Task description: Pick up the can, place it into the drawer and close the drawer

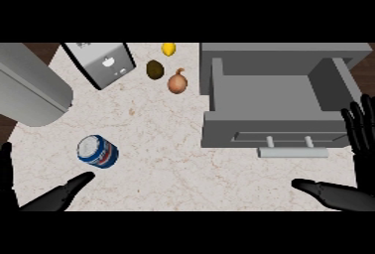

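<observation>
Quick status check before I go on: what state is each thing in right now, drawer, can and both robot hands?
Drawer: pulled open, nothing inside.
Can: on the counter, ungrasped, outside the drawer.
Left robot hand: open, holding nothing, below the can.
Right robot hand: open, holding nothing, beside the drawer's right end.

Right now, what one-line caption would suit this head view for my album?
Both open hands, left and right, flank a blue can standing before an open grey drawer.

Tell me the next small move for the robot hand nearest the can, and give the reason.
Probably move the left robot hand forward and slightly right to close around the can. The can stands ungrasped on the counter just beyond that open hand, and the drawer already stands open.
</observation>
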`<state>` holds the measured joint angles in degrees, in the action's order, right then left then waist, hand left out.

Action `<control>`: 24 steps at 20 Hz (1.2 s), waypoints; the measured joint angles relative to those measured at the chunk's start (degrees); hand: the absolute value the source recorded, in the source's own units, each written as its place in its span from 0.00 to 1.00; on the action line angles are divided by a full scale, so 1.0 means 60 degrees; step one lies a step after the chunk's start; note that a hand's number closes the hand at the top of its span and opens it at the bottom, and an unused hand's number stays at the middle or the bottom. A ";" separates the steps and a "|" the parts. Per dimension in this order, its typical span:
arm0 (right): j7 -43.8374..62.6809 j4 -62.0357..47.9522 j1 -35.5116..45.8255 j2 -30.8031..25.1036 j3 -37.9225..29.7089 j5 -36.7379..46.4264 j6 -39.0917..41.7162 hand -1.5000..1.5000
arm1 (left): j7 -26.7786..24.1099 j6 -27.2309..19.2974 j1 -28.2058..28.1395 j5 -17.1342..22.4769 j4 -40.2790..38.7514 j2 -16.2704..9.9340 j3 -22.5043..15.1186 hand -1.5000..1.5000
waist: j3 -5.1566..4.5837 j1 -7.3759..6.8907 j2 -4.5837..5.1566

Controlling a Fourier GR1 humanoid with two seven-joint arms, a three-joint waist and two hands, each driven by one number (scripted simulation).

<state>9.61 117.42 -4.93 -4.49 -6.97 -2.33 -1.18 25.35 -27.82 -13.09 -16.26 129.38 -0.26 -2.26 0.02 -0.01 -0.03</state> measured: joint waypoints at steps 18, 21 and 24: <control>-0.0084 0.0775 -0.0766 -0.0107 -0.0659 -0.0606 0.0662 0.00 | -0.2987 -0.1400 0.0245 0.1453 -0.4188 0.0035 -0.0452 0.00 | -0.0006 0.0022 -0.0002; -0.0037 0.1029 -0.0985 -0.0054 -0.0710 -0.0664 0.0761 0.00 | -0.3872 -0.1586 0.0250 0.1949 -0.5040 0.0038 -0.0371 0.00 | -0.0005 0.0025 -0.0001; 0.0087 0.1007 -0.0822 -0.0075 -0.0827 -0.0666 0.0750 0.00 | -0.4250 -0.1506 0.0387 0.2319 -0.5577 -0.0016 0.0010 0.00 | -0.0006 0.0015 0.0000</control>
<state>10.13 123.46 -9.86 -4.94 -11.93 -6.33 3.32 -0.15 -36.85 -10.77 -2.35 95.92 -0.35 -2.20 -0.02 0.08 -0.03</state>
